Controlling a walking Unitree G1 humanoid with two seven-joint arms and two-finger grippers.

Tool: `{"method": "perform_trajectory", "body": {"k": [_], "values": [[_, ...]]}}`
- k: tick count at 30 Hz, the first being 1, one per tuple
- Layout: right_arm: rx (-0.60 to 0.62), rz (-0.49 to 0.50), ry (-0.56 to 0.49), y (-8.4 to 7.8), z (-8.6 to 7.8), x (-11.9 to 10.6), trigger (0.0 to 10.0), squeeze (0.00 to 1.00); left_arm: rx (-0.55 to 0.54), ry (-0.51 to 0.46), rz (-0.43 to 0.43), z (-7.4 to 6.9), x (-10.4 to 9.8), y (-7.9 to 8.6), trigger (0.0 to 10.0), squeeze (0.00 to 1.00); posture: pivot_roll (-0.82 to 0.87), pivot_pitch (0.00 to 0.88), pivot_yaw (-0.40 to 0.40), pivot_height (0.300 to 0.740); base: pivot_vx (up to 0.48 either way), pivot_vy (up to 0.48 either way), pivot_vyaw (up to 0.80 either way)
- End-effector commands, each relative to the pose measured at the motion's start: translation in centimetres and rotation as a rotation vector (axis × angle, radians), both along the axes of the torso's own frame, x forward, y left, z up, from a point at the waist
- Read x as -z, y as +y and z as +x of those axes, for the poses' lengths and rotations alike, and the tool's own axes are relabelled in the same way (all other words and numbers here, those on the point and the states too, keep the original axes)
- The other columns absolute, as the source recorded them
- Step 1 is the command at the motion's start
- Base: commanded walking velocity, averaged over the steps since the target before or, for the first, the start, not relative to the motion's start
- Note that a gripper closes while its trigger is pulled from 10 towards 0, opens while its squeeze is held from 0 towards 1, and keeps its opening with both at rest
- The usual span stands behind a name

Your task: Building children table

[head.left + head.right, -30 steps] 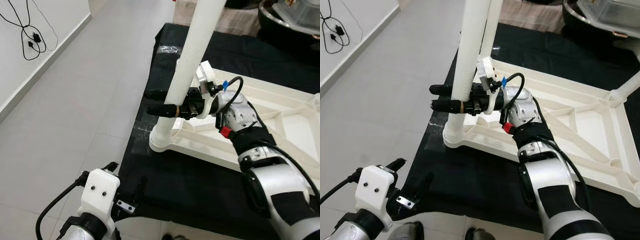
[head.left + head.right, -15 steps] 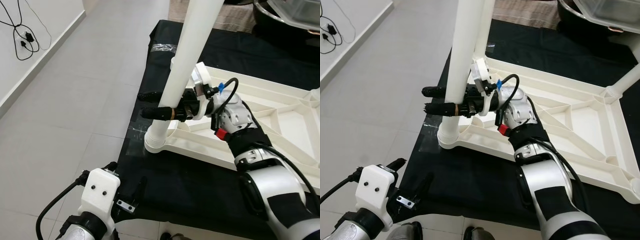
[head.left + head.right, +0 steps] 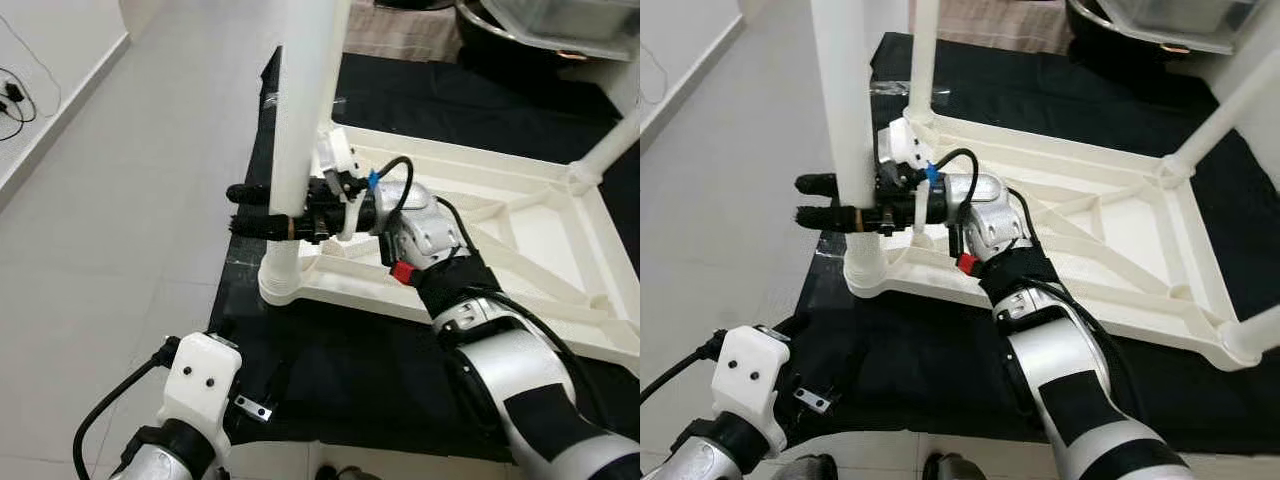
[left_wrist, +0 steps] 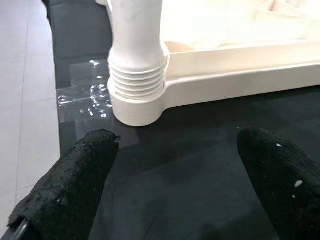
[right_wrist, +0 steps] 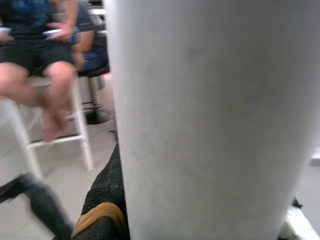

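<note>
A white plastic children's table top (image 3: 1110,250) lies upside down on a black cloth-covered worktop (image 3: 940,350), its ribbed underside facing up, divided by diagonal braces into open compartments that hold nothing. 4 white round plastic legs can be counted on it. The nearest white leg (image 3: 300,130) stands upright in the threaded socket (image 4: 136,90) at the frame corner nearest the worktop's front-left corner, close to the left edge. A 2nd leg (image 3: 923,50) rises at the frame's far-left corner, a 3rd (image 3: 1230,110) leans up from the far-right corner, and the base of a 4th (image 3: 1252,335) sits at the near-right corner.

The right pincer (image 3: 262,210) is clenched around the nearest leg a little above the socket, 1 black finger on each side of the tube, its tips sticking out past the leg toward the worktop's left edge. In the right wrist view the leg fills the foreground, and a person (image 5: 45,55) sits on a white stool (image 5: 55,140) beyond.

The left pincer (image 4: 175,195) hangs released at the worktop's front edge, its 2 black fingers (image 4: 70,190) spread apart and pointing at the socket, touching nothing.
</note>
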State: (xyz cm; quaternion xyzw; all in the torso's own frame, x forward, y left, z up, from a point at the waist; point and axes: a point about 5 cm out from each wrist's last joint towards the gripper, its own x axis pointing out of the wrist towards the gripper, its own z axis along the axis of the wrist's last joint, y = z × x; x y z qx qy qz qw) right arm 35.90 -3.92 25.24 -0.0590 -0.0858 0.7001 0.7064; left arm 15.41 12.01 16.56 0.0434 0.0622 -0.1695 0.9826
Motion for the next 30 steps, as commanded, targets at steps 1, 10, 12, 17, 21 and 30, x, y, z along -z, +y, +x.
{"method": "perform_trajectory", "body": {"k": [1, 10, 12, 17, 21, 30], "values": [[0.190, -0.161, 0.177, -1.1, 0.5, 5.7, 10.0, 0.00, 0.001, 0.017, -0.007, -0.1, 0.3, -0.1, 10.0, 0.00, 0.20, 0.239, -0.133, 0.740, 0.000, 0.000, 0.00], [0.592, -0.104, 0.208, -3.1, 1.9, 6.4, 10.0, 0.00, -0.012, 0.003, -0.002, 0.3, 0.2, 0.3, 10.0, 0.00, 0.19, 0.225, -0.134, 0.740, 0.000, 0.000, 0.00], [0.818, -0.037, 0.245, -4.2, 2.2, 6.3, 10.0, 0.00, -0.022, -0.010, 0.003, 0.8, 0.1, 0.6, 10.0, 0.00, 0.19, 0.225, -0.134, 0.740, 0.000, 0.000, 0.00], [0.947, 0.012, 0.291, -4.8, 1.9, 6.4, 10.0, 0.00, -0.026, -0.022, 0.009, 1.2, 0.0, 0.8, 10.0, 0.00, 0.18, 0.212, -0.127, 0.740, 0.000, 0.000, 0.00], [1.211, 0.074, 0.324, -5.9, 1.9, 6.4, 10.0, 0.00, -0.029, -0.035, 0.015, 1.6, -0.1, 1.1, 10.0, 0.00, 0.18, 0.203, -0.124, 0.740, 0.000, 0.000, 0.00], [1.714, 0.220, 0.361, -6.0, 0.9, 6.7, 10.0, 0.00, -0.028, -0.043, 0.019, 1.9, -0.1, 1.1, 10.0, 0.00, 0.18, 0.202, -0.126, 0.740, 0.000, 0.000, 0.00]]}}
